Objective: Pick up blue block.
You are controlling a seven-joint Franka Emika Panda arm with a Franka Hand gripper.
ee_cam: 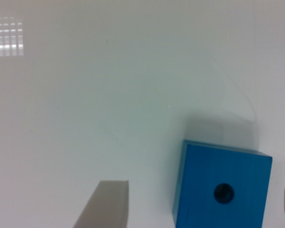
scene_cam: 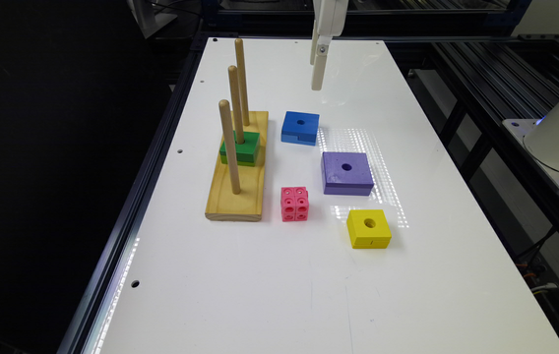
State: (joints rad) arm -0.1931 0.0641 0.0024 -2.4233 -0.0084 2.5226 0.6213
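A white pincer (scene_cam: 317, 73) hangs above the far part of the white counter (scene_cam: 407, 275), its fingers (ee_cam: 104, 204) spread apart, touching nothing. The blue block (scene_cam: 300, 127) lies flat on the counter just nearer than the pincer, between a wooden peg stand (scene_cam: 236, 187) on the exterior view's left and a purple block (scene_cam: 346, 173) nearer right.

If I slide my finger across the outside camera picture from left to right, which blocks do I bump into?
Green block on the peg stand → pink cube → blue block → purple block → yellow block.
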